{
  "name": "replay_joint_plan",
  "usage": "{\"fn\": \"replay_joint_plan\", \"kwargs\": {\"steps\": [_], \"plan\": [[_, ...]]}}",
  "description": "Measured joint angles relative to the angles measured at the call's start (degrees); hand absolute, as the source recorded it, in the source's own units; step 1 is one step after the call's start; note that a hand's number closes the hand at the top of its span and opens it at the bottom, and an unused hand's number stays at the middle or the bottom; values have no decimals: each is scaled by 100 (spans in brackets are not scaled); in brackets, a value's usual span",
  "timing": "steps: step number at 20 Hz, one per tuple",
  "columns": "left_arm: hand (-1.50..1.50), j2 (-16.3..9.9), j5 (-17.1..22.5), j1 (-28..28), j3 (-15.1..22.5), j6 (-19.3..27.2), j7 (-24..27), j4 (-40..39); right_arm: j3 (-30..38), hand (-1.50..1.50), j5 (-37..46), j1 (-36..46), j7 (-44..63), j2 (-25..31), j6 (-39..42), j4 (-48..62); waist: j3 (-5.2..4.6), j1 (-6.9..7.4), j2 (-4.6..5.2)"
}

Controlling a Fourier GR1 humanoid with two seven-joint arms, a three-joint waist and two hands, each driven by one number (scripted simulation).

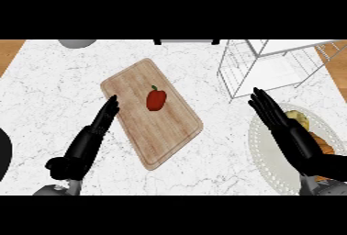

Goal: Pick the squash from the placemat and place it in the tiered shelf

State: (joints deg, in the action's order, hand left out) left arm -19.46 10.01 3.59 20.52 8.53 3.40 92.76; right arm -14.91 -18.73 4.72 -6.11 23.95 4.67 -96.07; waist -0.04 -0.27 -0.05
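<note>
Squash, a pale yellow-green lumpy vegetable, lies on the white round lace-edged placemat at the right, not yet picked.

The right hand hovers over the placemat's left part with straight fingers pointing up the view, holding nothing, probably lined up for a grasp; its forearm hides part of the squash and an orange item beside it that I cannot identify. The left hand, fingers also straight and empty, rests at the edge of the light wooden cutting board, which carries a red bell pepper. The white wire tiered shelf stands beyond the placemat on the white marble bench, with nothing visible in it.
</note>
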Motion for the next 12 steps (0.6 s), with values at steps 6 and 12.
{"fn": "replay_joint_plan", "kwargs": {"steps": [6,12], "plan": [[0,-66,295,-484,-515,352,-526,-497,1222,150,1186,16,342,1134,-1196,124,-42,-212,-26],[0,-122,773,-772,-962,437,-1064,-837,2263,-150,2394,-654,1524,2128,-2471,856,-56,-411,5]]}}
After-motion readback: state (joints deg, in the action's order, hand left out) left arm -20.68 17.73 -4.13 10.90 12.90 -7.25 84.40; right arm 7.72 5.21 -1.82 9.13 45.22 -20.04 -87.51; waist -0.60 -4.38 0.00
